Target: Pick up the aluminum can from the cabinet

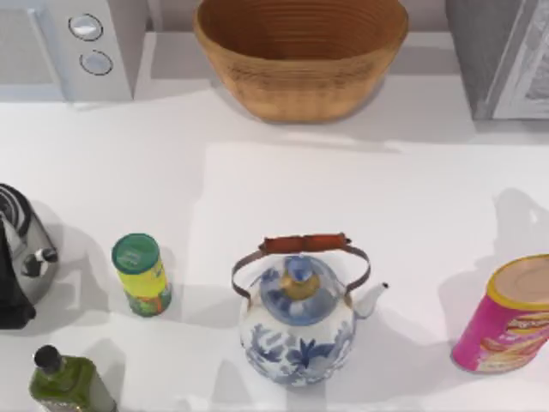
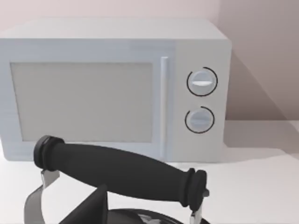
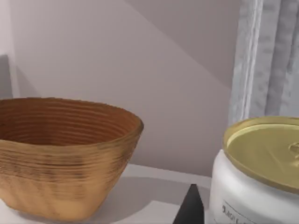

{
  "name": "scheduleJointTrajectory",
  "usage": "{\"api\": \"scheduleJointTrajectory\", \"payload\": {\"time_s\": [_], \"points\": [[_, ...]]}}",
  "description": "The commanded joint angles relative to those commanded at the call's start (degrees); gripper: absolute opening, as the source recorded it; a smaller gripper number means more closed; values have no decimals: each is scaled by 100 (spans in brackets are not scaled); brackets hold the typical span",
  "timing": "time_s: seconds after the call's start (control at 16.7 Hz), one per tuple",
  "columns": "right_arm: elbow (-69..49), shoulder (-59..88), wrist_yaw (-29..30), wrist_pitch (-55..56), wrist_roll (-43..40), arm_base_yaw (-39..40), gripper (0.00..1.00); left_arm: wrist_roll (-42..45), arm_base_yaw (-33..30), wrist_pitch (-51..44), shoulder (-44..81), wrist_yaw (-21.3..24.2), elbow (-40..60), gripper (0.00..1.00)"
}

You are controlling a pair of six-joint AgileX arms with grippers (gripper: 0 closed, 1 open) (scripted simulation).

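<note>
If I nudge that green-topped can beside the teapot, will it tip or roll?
The green-topped can stands upright, tall and narrow, so a high push would probably tip it. Its round body would then likely roll across the cabinet.

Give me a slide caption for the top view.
White cabinet holding a green-topped can, blue-and-white teapot and wicker basket.

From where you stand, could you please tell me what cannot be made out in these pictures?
- Pink cylindrical can with gold lid: top view, cut by the right edge.
- Green glass bottle: top view, cut by the bottom edge.
- White can with gold lid: right wrist view, its label cut off at the bottom edge.
</note>
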State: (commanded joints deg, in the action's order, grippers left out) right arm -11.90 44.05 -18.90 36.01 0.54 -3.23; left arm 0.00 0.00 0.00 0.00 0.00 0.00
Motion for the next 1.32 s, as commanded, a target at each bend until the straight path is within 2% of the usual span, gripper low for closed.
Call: {"api": "scheduleJointTrajectory", "payload": {"time_s": [0.42, 0.72, 1.02, 1.32], "points": [[-1101, 4525, -1732, 3293, 39, -262, 0, 0, 0, 0, 0, 0, 0, 100], [-1705, 7173, -2728, 5207, 57, -459, 0, 0, 0, 0, 0, 0, 0, 100], [-1998, 8514, -3266, 6226, 66, -613, 0, 0, 0, 0, 0, 0, 0, 100], [-2017, 8626, -3313, 6316, 66, -636, 0, 0, 0, 0, 0, 0, 0, 100]]}}
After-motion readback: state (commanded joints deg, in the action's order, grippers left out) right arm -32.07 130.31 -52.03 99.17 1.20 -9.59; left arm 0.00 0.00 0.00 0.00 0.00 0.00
